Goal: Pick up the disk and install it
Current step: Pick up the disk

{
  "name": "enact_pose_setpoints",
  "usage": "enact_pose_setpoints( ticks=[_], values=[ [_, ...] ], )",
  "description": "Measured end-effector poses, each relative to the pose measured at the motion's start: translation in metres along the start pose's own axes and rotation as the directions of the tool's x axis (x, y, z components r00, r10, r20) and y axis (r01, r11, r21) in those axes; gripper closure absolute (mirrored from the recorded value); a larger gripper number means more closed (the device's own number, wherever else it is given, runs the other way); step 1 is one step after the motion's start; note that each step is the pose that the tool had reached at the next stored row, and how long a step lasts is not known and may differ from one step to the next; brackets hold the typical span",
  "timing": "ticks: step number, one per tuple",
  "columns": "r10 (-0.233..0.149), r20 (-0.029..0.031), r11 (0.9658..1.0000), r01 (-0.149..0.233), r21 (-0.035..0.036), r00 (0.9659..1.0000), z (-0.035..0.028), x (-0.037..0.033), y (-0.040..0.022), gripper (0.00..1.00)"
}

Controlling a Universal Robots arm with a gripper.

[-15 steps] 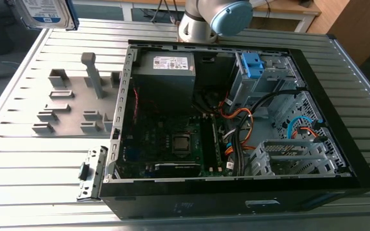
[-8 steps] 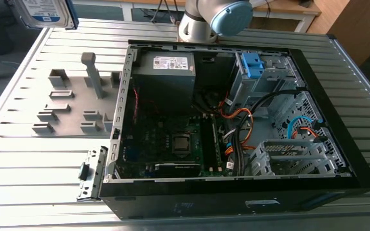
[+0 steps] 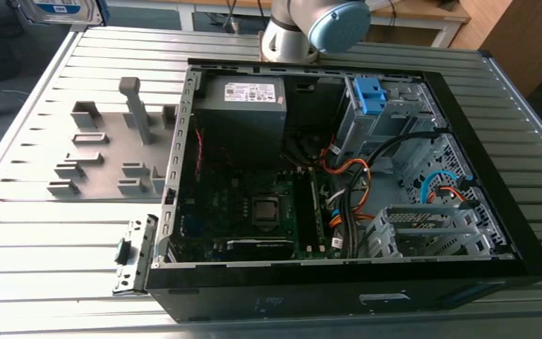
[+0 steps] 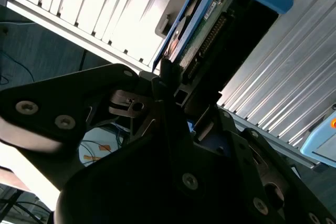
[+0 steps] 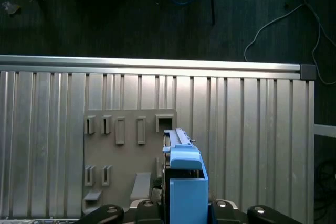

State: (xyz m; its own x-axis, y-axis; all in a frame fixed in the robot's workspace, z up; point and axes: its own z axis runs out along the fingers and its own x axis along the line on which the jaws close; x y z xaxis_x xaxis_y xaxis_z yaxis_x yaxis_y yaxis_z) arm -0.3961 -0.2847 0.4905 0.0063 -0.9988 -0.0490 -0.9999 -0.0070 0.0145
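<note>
The disk (image 3: 61, 9) hangs at the exterior view's far upper left, above the table's corner; its blue-and-white label and blue carrier edge show there. In the second wrist view the disk (image 4: 207, 27) is seen edge-on, green board and connector side showing, clamped between the dark fingers (image 4: 166, 80) of my gripper (image 4: 181, 87). The first wrist view looks down the disk's blue carrier (image 5: 185, 179) held in my gripper (image 5: 184, 208), high over the grey slotted fixture plate (image 5: 126, 150).
An open black computer case (image 3: 346, 282) lies on the ribbed metal table (image 3: 54, 247), with a drive cage and a blue clip (image 3: 369, 95) at its back right. The grey fixture plate (image 3: 101, 159) with an upright post (image 3: 135, 109) lies to its left. The arm's base (image 3: 295, 32) stands behind the case.
</note>
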Motion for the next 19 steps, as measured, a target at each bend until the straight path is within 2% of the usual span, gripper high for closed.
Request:
enact_pose_setpoints(
  ticks=[10,19],
  values=[
    [0.0,0.0,1.0,0.0,0.0,1.0,-0.0002,-0.0001,-0.0009,0.64],
    [0.0,0.0001,1.0,0.0,0.0001,1.0,-0.0002,0.0001,-0.0118,0.64]
  ],
)
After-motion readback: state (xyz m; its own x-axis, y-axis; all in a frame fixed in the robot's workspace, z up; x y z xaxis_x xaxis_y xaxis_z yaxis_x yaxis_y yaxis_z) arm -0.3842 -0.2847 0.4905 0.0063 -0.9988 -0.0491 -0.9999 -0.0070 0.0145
